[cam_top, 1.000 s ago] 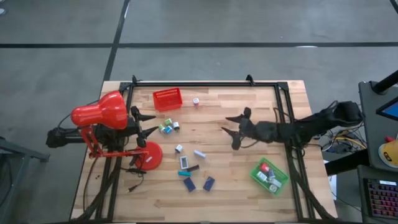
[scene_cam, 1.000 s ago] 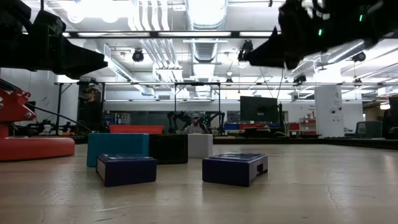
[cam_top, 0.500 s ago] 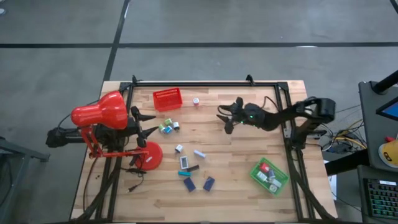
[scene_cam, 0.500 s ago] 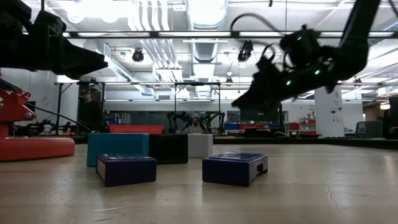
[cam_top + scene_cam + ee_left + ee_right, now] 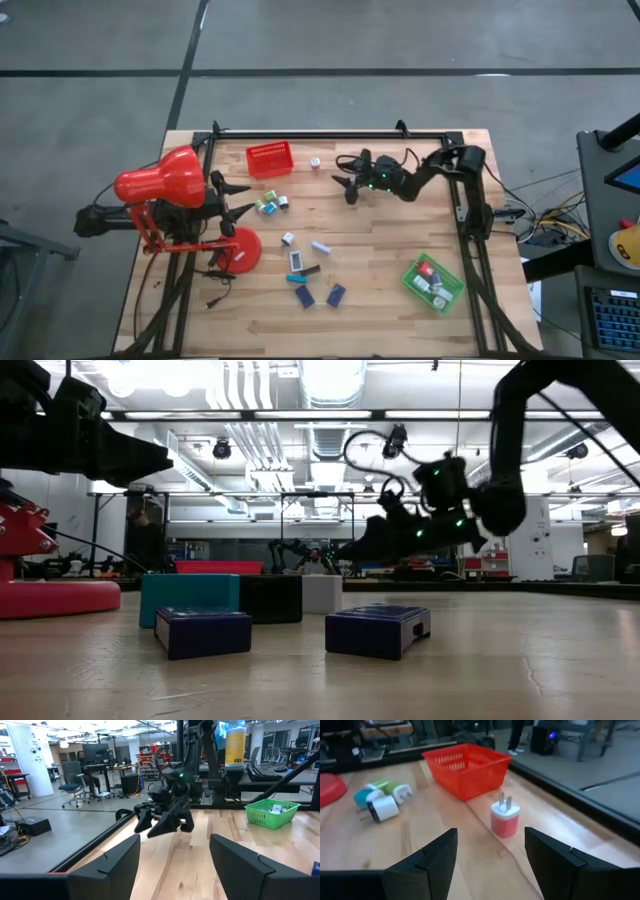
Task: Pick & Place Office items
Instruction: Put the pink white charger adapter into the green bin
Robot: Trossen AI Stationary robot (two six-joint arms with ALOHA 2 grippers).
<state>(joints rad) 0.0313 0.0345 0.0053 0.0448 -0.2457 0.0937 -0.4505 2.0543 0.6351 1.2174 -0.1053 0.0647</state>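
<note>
Facing the small pink-and-white plug adapter (image 5: 505, 820) that stands upright on the tabletop (image 5: 400, 225) beside the red basket (image 5: 269, 159), the right gripper (image 5: 347, 181) holds its jaws apart, empty, the adapter straight ahead between them.

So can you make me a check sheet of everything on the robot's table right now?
Surface: wooden table, bare planks in the middle.
Job's things: pink plug adapter by the red basket; white, teal and green adapters; navy blocks; more pieces in the green basket.
Clutter: red desk lamp.
Hands: right hand open, empty, facing the pink adapter; left hand open, beside the lamp.
Cables: wires right of the table.
Surroundings: person at a desk.
</note>
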